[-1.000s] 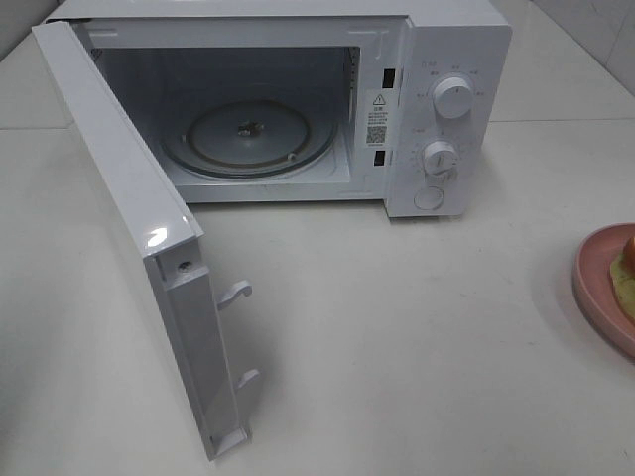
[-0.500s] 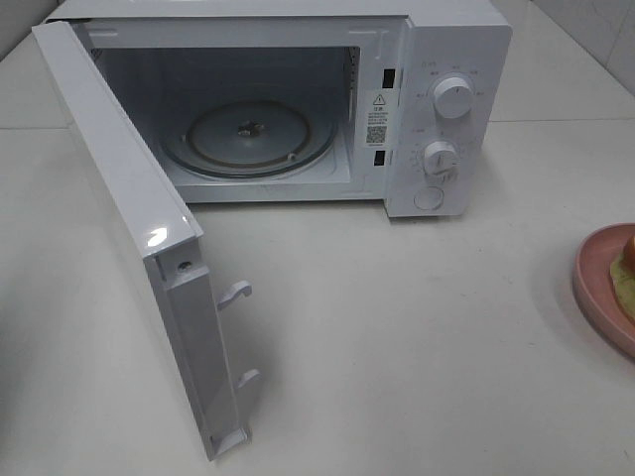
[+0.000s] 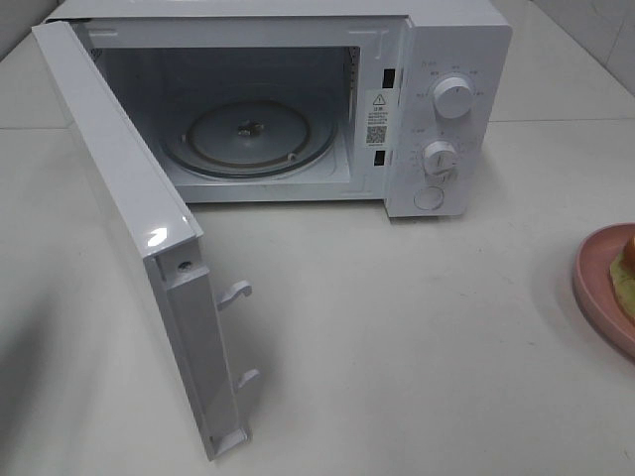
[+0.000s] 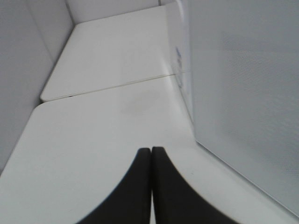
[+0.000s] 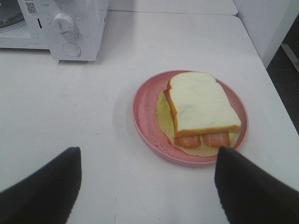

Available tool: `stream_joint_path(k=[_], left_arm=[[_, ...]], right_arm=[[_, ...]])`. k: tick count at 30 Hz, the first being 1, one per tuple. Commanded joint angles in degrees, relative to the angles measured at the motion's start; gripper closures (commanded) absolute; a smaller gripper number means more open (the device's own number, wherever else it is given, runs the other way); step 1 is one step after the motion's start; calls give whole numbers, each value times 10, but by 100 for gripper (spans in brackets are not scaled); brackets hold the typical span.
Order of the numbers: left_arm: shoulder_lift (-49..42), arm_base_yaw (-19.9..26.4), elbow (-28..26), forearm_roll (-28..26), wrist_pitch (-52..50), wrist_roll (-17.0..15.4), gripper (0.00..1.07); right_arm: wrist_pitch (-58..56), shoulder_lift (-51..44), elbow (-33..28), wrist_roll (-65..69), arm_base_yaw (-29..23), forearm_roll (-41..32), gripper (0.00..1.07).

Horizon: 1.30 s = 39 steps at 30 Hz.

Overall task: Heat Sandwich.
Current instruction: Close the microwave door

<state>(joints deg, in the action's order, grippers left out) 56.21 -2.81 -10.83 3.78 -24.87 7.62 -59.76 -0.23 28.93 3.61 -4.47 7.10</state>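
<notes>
L claw (image 4: 151, 154): closed, empty | R claw (image 5: 147, 161): wide apart, empty

**Open door blocks the left approach**

The microwave (image 3: 298, 99) cavity stands unobstructed at its mouth. Its door (image 3: 129, 228) juts forward on the left, walling that side. Bare table (image 3: 417, 327) lies between cavity and pink plate (image 3: 595, 288).

A white table (image 3: 417, 337) fills nearly the whole frame, with a seam running across its upper part. At the upper right corner stands a pale tiled wall (image 3: 600, 25). Soft, even light falls from above, leaving faint shadows on the tabletop
</notes>
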Motion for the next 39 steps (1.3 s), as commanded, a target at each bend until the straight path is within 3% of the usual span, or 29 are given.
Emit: stream_joint_path(k=[1,6,14,24,39], left_arm=[[37,-40,-3,13,-38,-10,107],[99,-98,-9,13,-95,-15,107],[171,-152,-12,13,-158,-28,107],[260,-242,-77,11,-174,-29,107],[342,-299,-175,-21,-169,-28,107]], right_arm=[[2,-14,-1,-6,5,-3,31],[2,-14,-1,-6,5,-3,31],[2,-14,-1,-6,5,-3,31],[2,-14,-1,-6,5,-3,31],[2,-14,-1,-6,5,-3,31]])
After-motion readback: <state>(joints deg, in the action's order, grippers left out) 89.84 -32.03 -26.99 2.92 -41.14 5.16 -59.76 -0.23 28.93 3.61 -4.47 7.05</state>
